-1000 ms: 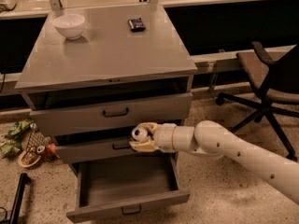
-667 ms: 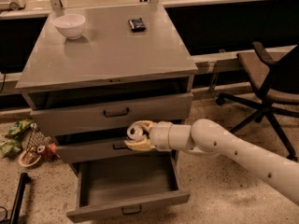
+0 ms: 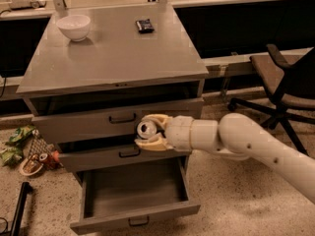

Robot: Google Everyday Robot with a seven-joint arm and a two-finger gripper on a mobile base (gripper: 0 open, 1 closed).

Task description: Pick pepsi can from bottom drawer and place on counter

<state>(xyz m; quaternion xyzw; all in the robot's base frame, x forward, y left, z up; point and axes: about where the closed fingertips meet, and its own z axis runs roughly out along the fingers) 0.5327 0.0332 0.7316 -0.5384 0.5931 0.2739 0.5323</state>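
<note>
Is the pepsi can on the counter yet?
No, the gripper holds the pepsi can in front of the top drawer's lower edge, below the counter.

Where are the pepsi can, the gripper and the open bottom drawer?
pepsi can [image 3: 146,128], camera view, its silver top.
gripper [image 3: 141,130], camera view, midway between fingertips, shut on the can before the top drawer's lower edge.
bottom drawer [image 3: 162,214], camera view, front panel.

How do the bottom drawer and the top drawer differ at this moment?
The bottom drawer is pulled far out, its inside visible; the top drawer is barely out. The bottom drawer is deeper; the top drawer is shallower. Both are grey with a dark handle. The gripper, jaws closed on the pepsi can, is before the top drawer's lower edge.
</note>
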